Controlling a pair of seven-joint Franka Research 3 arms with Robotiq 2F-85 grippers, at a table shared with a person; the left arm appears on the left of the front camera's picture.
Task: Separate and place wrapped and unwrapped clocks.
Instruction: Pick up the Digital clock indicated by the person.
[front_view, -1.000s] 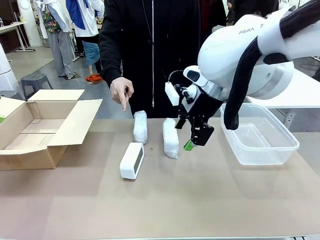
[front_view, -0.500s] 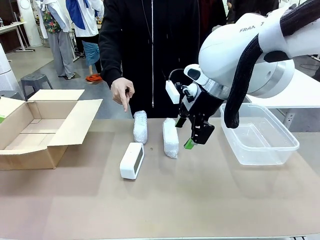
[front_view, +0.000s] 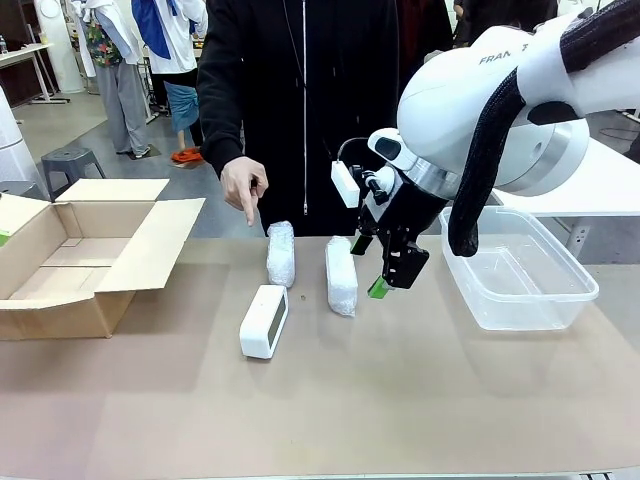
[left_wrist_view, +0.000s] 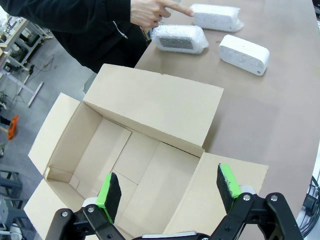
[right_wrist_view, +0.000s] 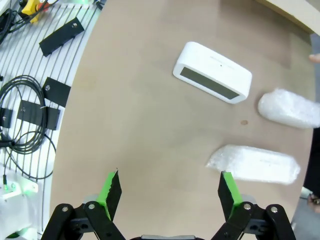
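Note:
Two clocks in white bubbly wrap lie side by side mid-table, one (front_view: 281, 253) near the person's pointing hand (front_view: 244, 187), the other (front_view: 341, 275) to its right. The bare white clock (front_view: 264, 321) with a dark face lies in front of them. My right gripper (front_view: 368, 268) hangs open just right of the second wrapped clock, holding nothing. Its wrist view looks down on the bare clock (right_wrist_view: 212, 72) and both wrapped clocks (right_wrist_view: 252, 164) (right_wrist_view: 287, 108). My left gripper (left_wrist_view: 167, 187) is open above the cardboard box (left_wrist_view: 150, 165), with the clocks (left_wrist_view: 180, 39) (left_wrist_view: 215, 16) (left_wrist_view: 244, 54) farther off.
An open cardboard box (front_view: 80, 255) stands at the table's left. A clear plastic tub (front_view: 515, 280) sits at the right. The person stands at the far edge. Bare tabletop lies toward the front.
My right gripper has held still and stays open beside the wrapped clock. The clocks and the person's hand have held still.

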